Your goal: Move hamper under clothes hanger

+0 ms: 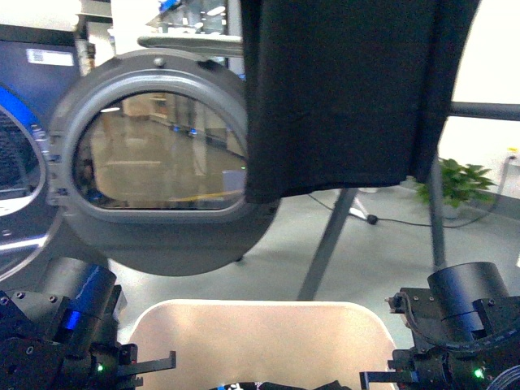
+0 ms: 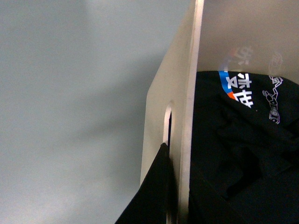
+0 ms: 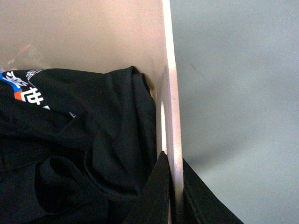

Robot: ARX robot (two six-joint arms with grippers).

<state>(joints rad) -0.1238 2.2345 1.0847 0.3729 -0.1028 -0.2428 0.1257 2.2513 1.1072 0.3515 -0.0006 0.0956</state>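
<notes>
One hamper (image 1: pixel 260 333) sits low between the two arms, close to the robot, with a heap of black clothes (image 3: pixel 84 163) inside. The right gripper (image 3: pixel 173 161) pinches the hamper's side wall, one finger on each face. The left gripper (image 1: pixel 150 363) has one finger (image 2: pixel 152 186) flat against the opposite wall's outside by the handle slot; its other finger is lost against the dark clothes, so I cannot tell its grip. Beyond the hamper stands one clothes hanger (image 1: pixel 483 111) carrying one black garment (image 1: pixel 341 97), beside one open round dryer door (image 1: pixel 162 236).
</notes>
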